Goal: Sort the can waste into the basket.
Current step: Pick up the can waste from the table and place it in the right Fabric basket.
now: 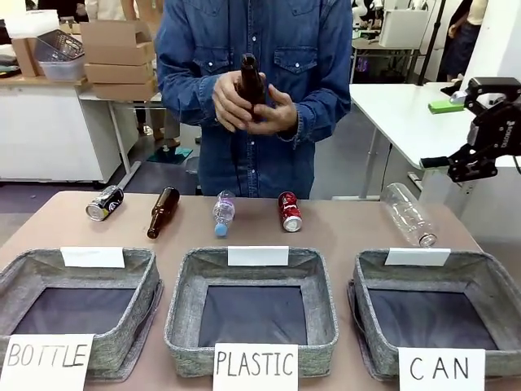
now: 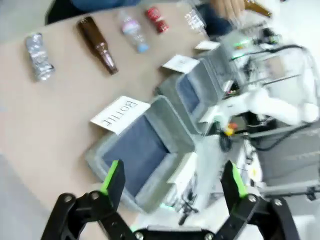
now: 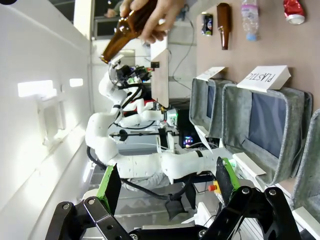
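The right claw [image 3: 167,177] hangs raised at the table's right side, jaws spread wide and empty. The left claw [image 2: 172,175] gapes as wide, also empty, off to the left of the BOTTLE basket [image 2: 175,127]. On the brown table [image 1: 342,232] the red can [image 1: 289,211] and the black and silver can [image 1: 104,203] lie in the far row, well apart from the CAN basket [image 1: 488,273] at near right. The front view adds the person's hands [image 1: 244,106] gripping a brown bottle [image 1: 249,69], with cardboard boxes [image 1: 118,53] behind.

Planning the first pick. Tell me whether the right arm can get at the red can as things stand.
Probably yes. The red can lies on bare table with nothing touching it; the right pincer is open, raised at the table's right. The person's hands hold a bottle well above.
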`<state>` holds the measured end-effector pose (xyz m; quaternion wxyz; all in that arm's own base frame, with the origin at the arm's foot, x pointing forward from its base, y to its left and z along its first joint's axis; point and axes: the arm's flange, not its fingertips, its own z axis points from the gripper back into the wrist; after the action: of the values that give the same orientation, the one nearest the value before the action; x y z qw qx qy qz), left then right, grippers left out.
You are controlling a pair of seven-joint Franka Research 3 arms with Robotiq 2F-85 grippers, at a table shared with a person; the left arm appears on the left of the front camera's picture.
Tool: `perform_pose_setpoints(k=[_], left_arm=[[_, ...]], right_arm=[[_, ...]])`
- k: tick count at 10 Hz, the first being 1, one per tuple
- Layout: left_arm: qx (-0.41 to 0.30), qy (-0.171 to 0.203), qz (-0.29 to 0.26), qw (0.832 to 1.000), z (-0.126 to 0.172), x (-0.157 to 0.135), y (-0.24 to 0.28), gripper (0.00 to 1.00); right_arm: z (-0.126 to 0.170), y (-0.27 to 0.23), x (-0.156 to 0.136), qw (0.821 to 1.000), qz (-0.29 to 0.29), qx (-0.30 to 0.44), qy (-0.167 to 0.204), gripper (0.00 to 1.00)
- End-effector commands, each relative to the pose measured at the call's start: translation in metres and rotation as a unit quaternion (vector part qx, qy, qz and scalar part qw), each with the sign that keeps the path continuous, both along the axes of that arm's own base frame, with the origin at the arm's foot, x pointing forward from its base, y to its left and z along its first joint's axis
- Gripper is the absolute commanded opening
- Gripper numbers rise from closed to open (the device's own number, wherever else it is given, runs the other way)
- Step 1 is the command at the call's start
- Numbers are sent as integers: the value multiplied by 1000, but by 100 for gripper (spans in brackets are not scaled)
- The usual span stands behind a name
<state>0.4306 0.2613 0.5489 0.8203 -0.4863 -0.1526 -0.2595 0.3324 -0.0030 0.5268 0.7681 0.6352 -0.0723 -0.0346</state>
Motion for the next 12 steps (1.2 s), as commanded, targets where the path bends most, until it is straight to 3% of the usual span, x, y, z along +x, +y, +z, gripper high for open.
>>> perform_pose_setpoints(k=[1,4,12], left_arm=[[-98,-18,12,995,2,-2,63,100],[-143,-3,19,990,-15,-17,99,100],[-130,17,-16,991,-22,8,94,100]], right_arm=[[2,1,3,1000,1,8,-13,100],[2,1,3,1000,1,8,-13,100],[2,1,3,1000,1,8,-13,100]])
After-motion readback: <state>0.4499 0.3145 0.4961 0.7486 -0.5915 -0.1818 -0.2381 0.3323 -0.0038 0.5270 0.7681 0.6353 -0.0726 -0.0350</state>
